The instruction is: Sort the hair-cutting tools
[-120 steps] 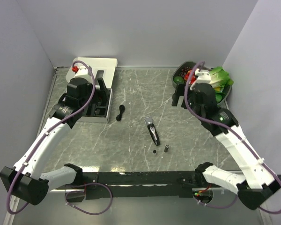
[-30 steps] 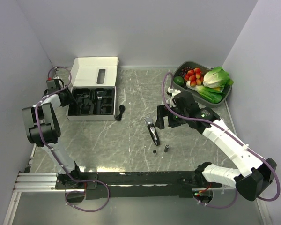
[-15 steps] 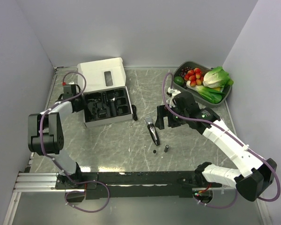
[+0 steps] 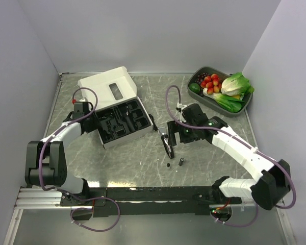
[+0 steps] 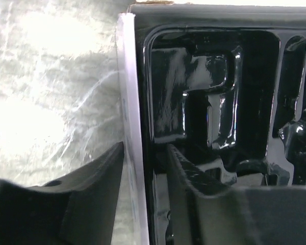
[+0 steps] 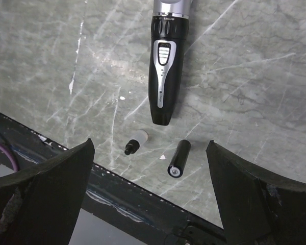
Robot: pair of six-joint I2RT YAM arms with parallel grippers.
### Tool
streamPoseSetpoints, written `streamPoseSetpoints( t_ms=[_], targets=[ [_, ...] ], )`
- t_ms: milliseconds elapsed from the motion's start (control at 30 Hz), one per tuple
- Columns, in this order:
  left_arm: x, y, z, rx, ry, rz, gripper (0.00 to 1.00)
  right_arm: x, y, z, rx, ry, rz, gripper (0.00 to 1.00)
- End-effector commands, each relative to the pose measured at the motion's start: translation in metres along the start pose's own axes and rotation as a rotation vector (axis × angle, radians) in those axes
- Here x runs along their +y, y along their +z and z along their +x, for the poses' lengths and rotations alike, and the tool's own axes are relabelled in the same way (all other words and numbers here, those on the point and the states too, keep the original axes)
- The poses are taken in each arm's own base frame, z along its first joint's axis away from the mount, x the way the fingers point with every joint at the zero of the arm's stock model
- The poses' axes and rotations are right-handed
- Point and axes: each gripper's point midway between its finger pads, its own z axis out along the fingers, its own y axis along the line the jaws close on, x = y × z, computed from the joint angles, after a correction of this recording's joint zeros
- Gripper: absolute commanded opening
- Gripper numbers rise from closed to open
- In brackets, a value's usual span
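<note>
Marble tabletop (image 4: 132, 158): clipper (image 6: 164, 76) and bits (image 6: 178, 159) lie unsorted; right gripper (image 6: 149, 144) gapes empty above; left gripper (image 5: 145, 148), nine o'clock, opens around box (image 5: 128, 76) wall

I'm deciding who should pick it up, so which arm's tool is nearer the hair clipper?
Right. The right tool hangs open right over the clipper; the left tool is well away from it, opening around the side wall of the box.

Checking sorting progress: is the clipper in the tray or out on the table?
Out: the clipper lies on the table, apart from the tray.
</note>
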Motion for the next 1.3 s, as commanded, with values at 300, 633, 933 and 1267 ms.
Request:
streamPoseSetpoints(
  t_ms=[300,633,933,1267],
  targets=[
    [-0.002,-0.053,-0.017,-0.008,-0.023,-0.048,0.81,-0.001,0.060,-0.023,0.048,-0.081,0.115,0.99],
    [-0.032,-0.112,-0.048,-0.094,-0.001,0.082,0.97,-0.001,0.097,-0.017,0.128,-0.150,0.139,0.90],
    [-0.045,-0.145,-0.056,-0.137,0.000,0.154,0.97,-0.007,0.120,-0.015,0.183,-0.170,0.205,0.80],
    [-0.040,-0.149,-0.053,-0.153,0.021,0.146,0.97,-0.023,0.133,-0.008,0.222,-0.192,0.309,0.62]
  ],
)
